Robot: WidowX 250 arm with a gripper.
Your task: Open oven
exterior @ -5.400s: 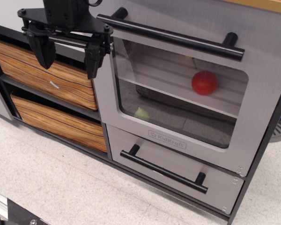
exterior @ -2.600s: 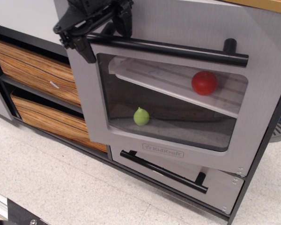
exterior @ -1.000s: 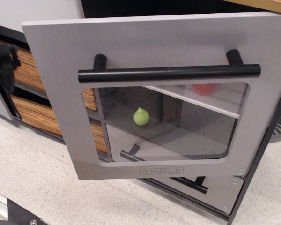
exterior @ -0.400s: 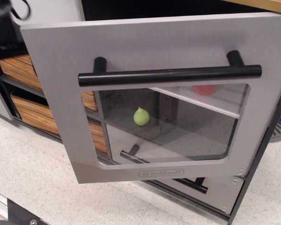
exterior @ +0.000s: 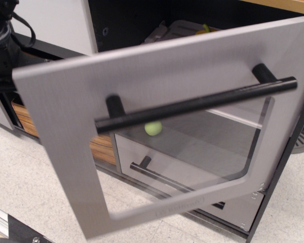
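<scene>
Speckled floor below. Oven door hangs swung open, right of claw; task largely done. Claw blurred at left edge; finger state cannot be told.

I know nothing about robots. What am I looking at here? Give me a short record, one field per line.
Scene: toy kitchen unit on a pale floor
Oven door: swung far open, hinged at its lower right, tilted toward the camera
Door handle: long black bar, nothing gripping it
Window: clear, rounded corners
Seen through window: small green object
Drawer below: grey with black bar handle, shut
Robot arm: dark shape at the left edge, apart from the handle; gripper itself not visible
</scene>
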